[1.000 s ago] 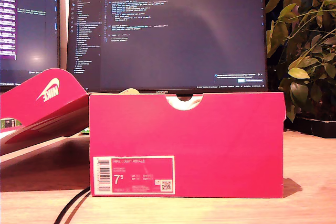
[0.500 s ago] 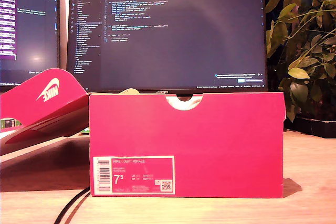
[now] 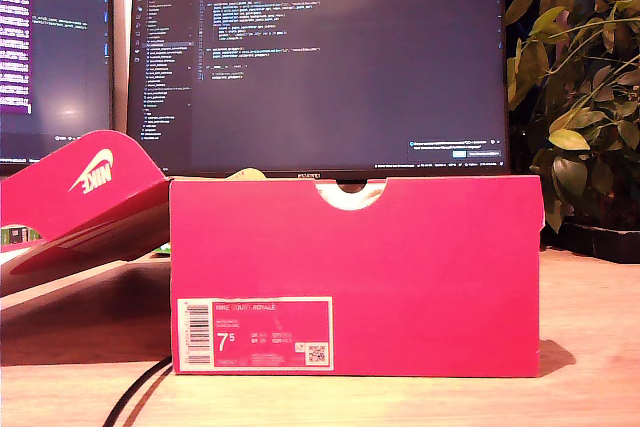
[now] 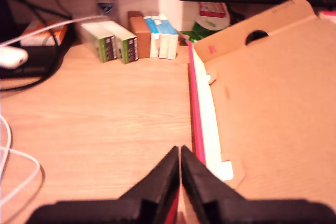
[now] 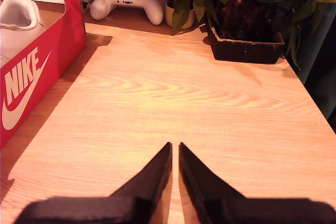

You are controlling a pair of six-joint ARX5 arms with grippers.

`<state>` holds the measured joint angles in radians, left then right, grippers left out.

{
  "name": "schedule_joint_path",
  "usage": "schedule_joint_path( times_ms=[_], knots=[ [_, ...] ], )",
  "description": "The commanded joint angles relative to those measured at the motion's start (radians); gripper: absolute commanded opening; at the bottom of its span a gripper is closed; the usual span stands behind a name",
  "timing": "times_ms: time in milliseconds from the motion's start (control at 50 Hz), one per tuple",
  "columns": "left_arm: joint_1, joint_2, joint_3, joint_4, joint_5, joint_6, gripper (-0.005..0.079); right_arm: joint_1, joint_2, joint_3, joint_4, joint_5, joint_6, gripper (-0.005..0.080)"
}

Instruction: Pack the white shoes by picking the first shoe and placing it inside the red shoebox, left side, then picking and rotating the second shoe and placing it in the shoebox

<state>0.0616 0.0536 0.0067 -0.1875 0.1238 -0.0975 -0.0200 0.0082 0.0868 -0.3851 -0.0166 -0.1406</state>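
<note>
The wooden table (image 3: 590,347) fills the lower part of the exterior view, and on it, in the middle of the frame, stands the red shoebox (image 3: 400,267), its end wall facing the camera with a white label (image 3: 255,333) reading 7.5 at its lower left and a half-round notch (image 3: 351,192) in its top edge. Behind it a large dark monitor (image 3: 320,62) covers the upper middle of the frame, with a second monitor (image 3: 55,47) at the upper left and a leafy plant (image 3: 580,67) along the exterior view's right edge. The red lid (image 3: 85,197) with its white Nike swoosh leans open at the exterior view's left. A white shoe (image 5: 18,22) lies inside the box, seen in the second wrist view above the box's long side, which bears NIKE in white; a white game controller (image 5: 126,3) and the plant's dark pot (image 5: 247,45) rest farther back. My first gripper (image 4: 180,153) has its fingers pressed together with nothing between them, over bare table just beside the lid's brown inner face. My second gripper (image 5: 175,148) is likewise closed on nothing, a thin slit between its tips, over open table well apart from the box
</note>
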Motion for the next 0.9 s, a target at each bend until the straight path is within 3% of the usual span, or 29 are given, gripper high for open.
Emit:
schedule_joint_path(
  times_ms=[0, 480, 880],
  knots=[
    [0.0, -0.003, -0.033, -0.019, 0.002, 0.0, -0.0018, -0.009, -0.006, -0.021, 0.006, 0.0, -0.006, -0.0013],
    [-0.056, -0.039, -0.033, -0.019, -0.009, 0.009, -0.0018, -0.009, -0.006, -0.021, 0.006, -0.001, -0.005, -0.0012],
    [-0.055, -0.066, -0.033, -0.018, -0.054, 0.034, -0.0018, -0.009, -0.006, -0.021, 0.006, 0.0, -0.006, -0.0012]
  ],
)
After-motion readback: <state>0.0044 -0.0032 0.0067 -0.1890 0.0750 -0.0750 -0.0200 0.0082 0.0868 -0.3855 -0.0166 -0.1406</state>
